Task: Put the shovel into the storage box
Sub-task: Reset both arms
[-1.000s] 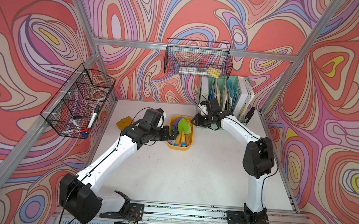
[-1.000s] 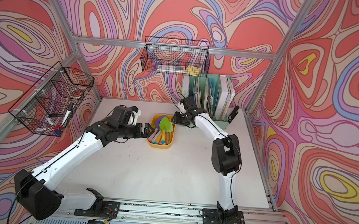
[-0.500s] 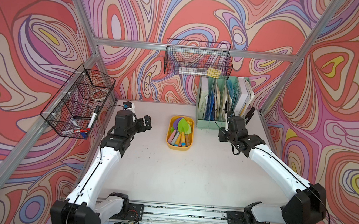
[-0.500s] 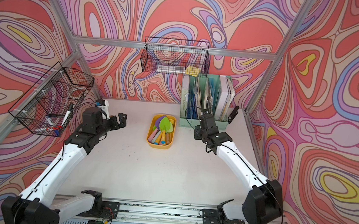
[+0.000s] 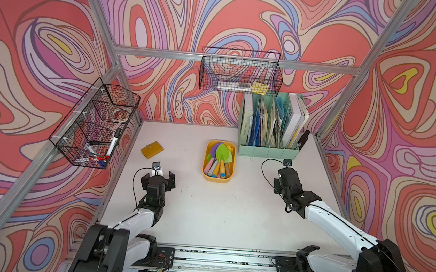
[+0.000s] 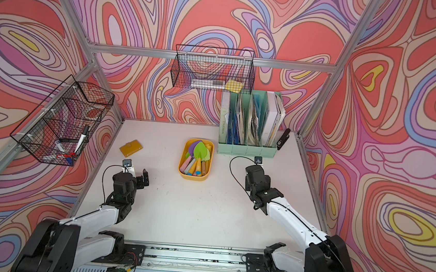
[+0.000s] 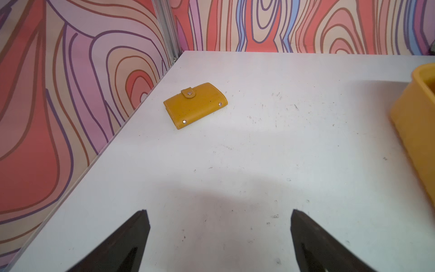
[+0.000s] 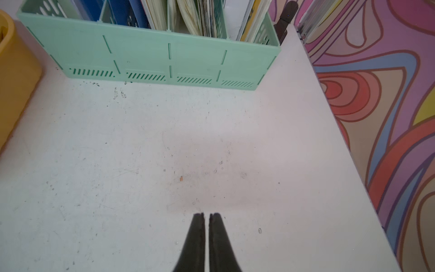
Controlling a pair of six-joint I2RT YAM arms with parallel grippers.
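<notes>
Top view: shovel [image 5: 222, 154] in storage box [image 5: 217, 180], apart from right hand [image 5: 287, 172].

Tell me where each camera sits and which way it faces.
Top views: high on the robot's side, looking down toward the back wall; left arm, right arm, storage box, file organizer show.
Left wrist: on the left arm, facing the yellow wallet; the open left gripper shows.
Right wrist: on the right arm, facing the file organizer; the shut right gripper shows.
Shared: both wrist views catch the storage box's wall.
</notes>
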